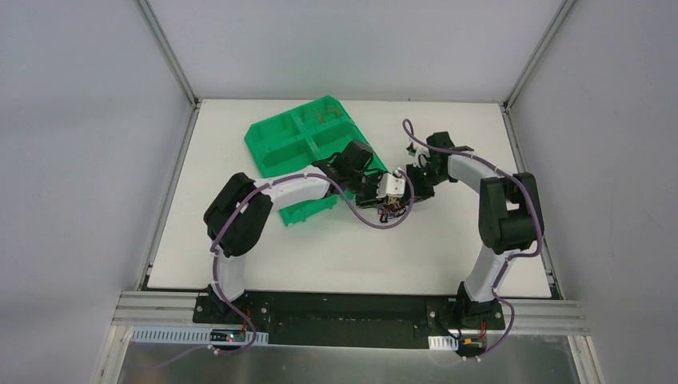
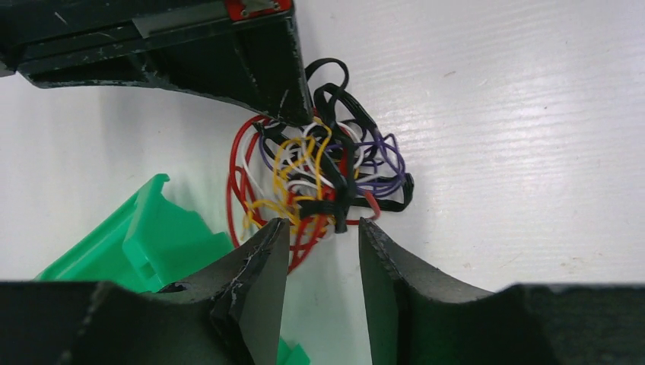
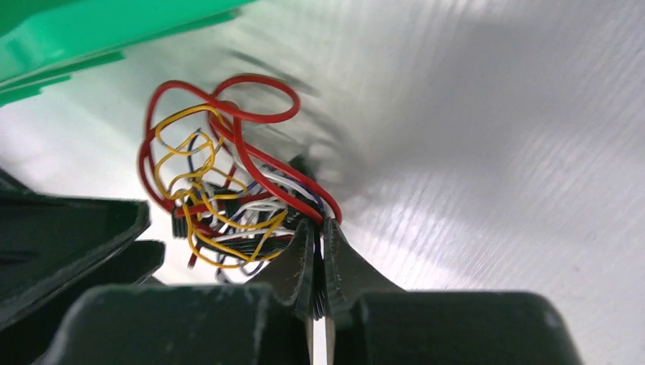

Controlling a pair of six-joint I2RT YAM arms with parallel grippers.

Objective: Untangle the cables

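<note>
Sitting tangled on the table [image 2: 517,114] beside the green tray [image 2: 152,243], the cables [image 2: 319,182] lie between both claws: right gripper [image 3: 319,224] clenched on some strands, left gripper [image 2: 323,226] spread open, bundle's near edge just between its fingertips [image 2: 266,251].

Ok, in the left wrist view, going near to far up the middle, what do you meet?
The left gripper, open → cables, tangled in one bundle → right gripper, closed on the bundle's far side.

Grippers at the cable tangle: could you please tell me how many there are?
2. The left gripper is open, straddling one edge of the cable tangle; the right gripper is shut on its opposite edge.
</note>
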